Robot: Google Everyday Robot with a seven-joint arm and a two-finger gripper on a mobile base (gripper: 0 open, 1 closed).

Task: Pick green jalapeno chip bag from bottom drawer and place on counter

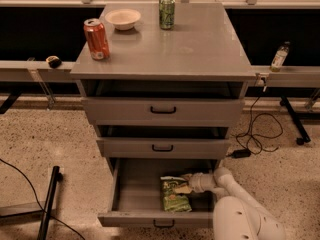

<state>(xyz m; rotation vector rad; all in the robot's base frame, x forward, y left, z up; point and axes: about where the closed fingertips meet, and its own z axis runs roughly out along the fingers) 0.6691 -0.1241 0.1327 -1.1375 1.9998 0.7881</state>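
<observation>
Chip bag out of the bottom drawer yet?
No: green jalapeno chip bag lies inside the open bottom drawer, gripper at its top edge.

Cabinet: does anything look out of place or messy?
Nothing is spilled or broken. The bottom drawer stands wide open, a green chip bag lying inside, the gripper reaching in at its upper edge. The red can, green can and bowl on the counter sit upright.

The white arm (242,216) comes in from the bottom right of the view and bends at a round joint. From there it reaches sideways, slanting down. The gripper (186,186) at its tip is low down, inside the bottom drawer (134,193).
</observation>
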